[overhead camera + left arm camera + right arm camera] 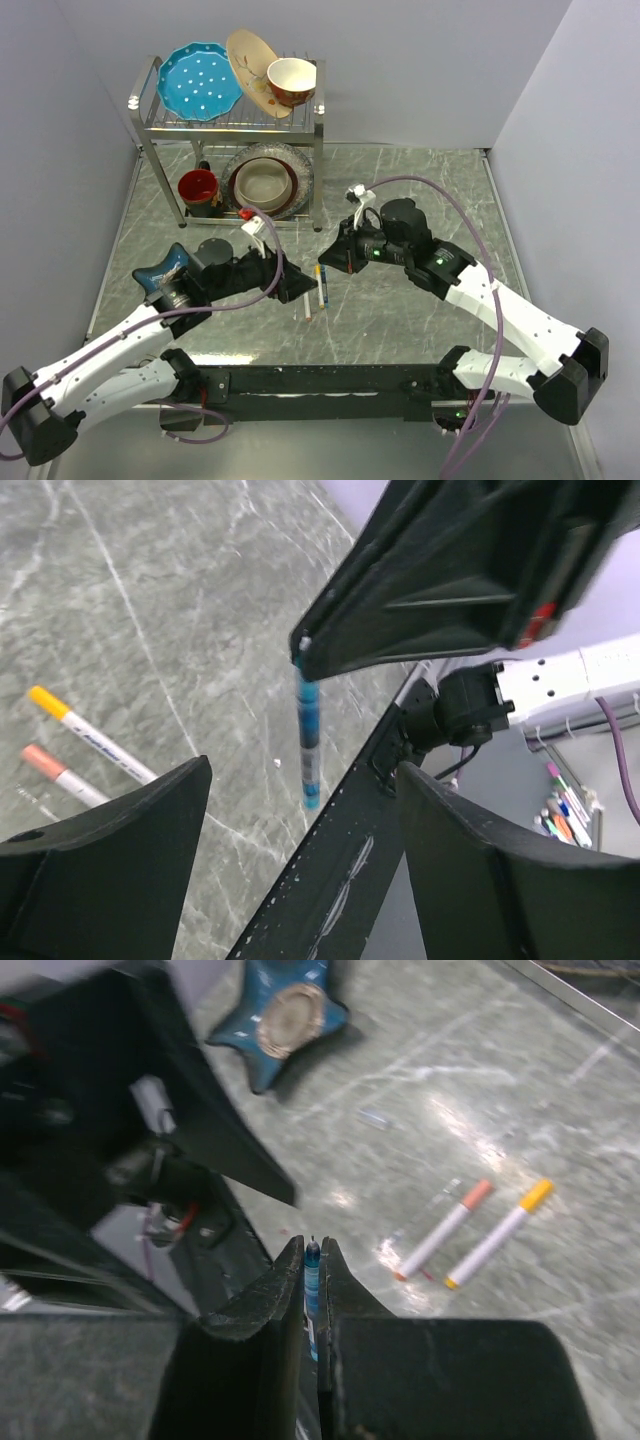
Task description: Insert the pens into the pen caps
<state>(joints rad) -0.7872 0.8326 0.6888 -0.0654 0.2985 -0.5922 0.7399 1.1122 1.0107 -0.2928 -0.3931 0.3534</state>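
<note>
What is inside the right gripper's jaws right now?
A blue pen, clamped by the right gripper. Its gripped end is hidden by the fingers, so a cap there cannot be seen.

table (420, 180): grey marble | lying: 2 white pens (440, 1228), blue star-shaped object (285, 1020) | standing: dish rack (230, 130)

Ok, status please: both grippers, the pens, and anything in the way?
Right gripper shut on blue pen, pen hanging down. Left gripper open, empty, facing it. Two white pens lie on table, aside. Nothing blocking the blue pen.
</note>
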